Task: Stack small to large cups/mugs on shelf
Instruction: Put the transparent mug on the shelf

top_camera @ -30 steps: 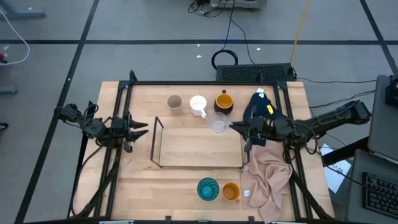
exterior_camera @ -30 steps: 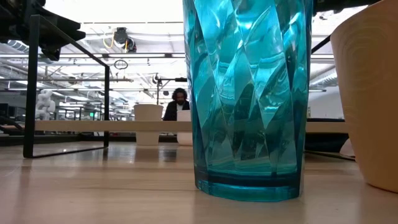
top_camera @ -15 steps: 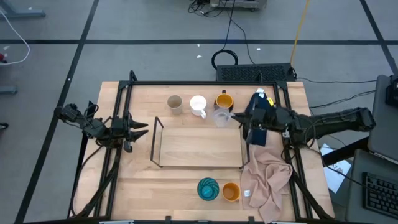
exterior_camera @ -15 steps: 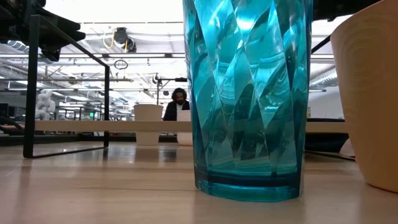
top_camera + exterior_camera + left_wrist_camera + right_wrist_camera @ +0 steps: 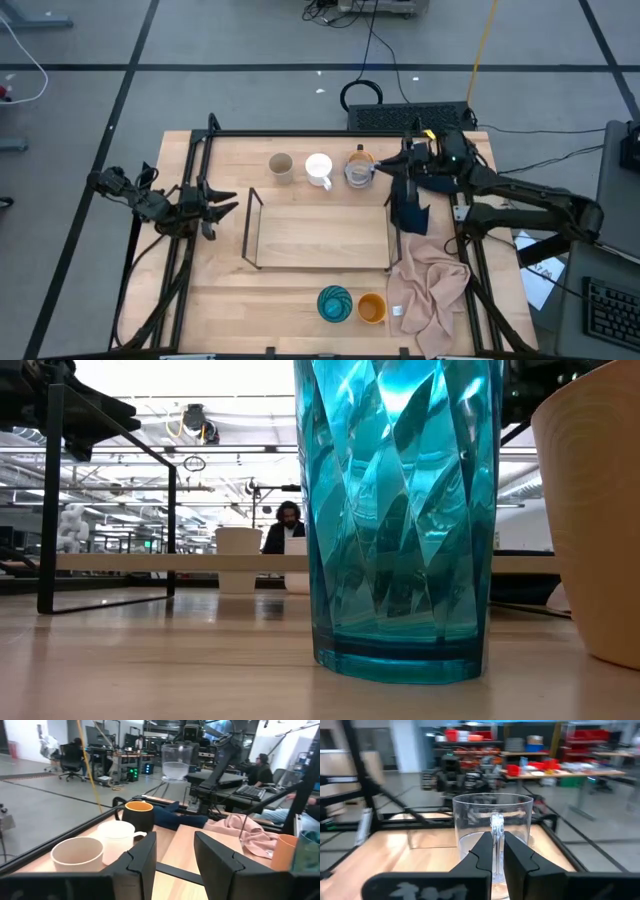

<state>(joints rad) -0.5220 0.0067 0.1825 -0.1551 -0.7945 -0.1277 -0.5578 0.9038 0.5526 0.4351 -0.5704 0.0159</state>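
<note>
My right gripper (image 5: 374, 172) is shut on the clear glass (image 5: 357, 175), holding it in the air over the dark mug with the yellow inside (image 5: 360, 156). The left wrist view shows the glass (image 5: 176, 762) well above that mug (image 5: 137, 815). The white handled mug (image 5: 319, 170) and the beige-grey cup (image 5: 281, 167) stand in a row to its left, beyond the shelf (image 5: 320, 238). The teal cup (image 5: 335, 303) and the small orange cup (image 5: 371, 308) stand near the near edge. My left gripper (image 5: 230, 207) waits open to the left of the shelf. My right gripper comes at the clear glass level, from the table's right. Its fingers (image 5: 482, 852) stand almost together on the near side of the glass wall (image 5: 496, 827); they hide the exact place of contact. The glass is upright and lifted clear of the table.
A pink cloth (image 5: 430, 290) lies crumpled at the right near corner, and a dark blue object (image 5: 410, 200) sits under my right arm. In the low view the teal cup (image 5: 400, 520) and the orange cup (image 5: 595, 510) fill the foreground. The shelf board is bare.
My right gripper has swung toward the table's far edge, carrying the clear glass from beside the shelf's far right corner to above the dark mug. It has stayed shut on the glass. The left arm has kept still.
</note>
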